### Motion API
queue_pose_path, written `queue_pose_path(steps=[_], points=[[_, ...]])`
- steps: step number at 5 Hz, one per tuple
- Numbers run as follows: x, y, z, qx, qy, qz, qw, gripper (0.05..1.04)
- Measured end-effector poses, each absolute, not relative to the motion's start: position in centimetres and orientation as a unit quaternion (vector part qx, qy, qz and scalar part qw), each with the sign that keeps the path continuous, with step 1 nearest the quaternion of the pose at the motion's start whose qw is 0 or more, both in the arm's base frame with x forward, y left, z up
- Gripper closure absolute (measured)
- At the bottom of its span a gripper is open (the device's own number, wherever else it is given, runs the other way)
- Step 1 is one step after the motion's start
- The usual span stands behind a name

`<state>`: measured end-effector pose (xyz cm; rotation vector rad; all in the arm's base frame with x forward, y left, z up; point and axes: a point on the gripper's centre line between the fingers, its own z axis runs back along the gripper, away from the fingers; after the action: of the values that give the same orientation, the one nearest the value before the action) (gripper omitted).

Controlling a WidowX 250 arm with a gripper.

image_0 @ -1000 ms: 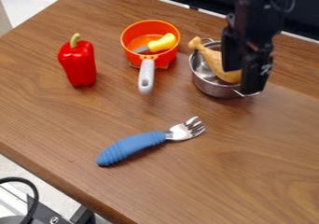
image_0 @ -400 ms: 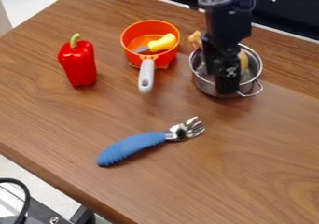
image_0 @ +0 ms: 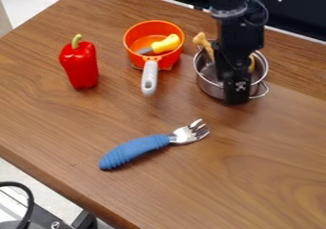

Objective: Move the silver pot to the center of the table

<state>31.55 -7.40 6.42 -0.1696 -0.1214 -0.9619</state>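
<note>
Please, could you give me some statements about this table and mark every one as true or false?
1. The red pepper is inside the orange pan. False: it is on the table, beside the pan.
2. The fork has a blue handle. True.
3. The silver pot stands at the near edge of the table. False: it stands toward the far edge.
4. The gripper is at the silver pot. True.
5. A knife with a yellow handle lies in the orange pan. True.
</note>
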Motion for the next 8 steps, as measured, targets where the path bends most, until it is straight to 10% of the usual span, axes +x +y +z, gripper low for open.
queue_pose_path(steps=[3,4,8], points=[[31.5,-8.2,5.3,-0.056,-0.074,-0.460,0.883,0.872],[31.7,-8.4,5.4,-0.049,-0.078,-0.455,0.886,0.990],[31.3,-10.9,7.0,-0.064,-0.084,-0.439,0.892,1.009]])
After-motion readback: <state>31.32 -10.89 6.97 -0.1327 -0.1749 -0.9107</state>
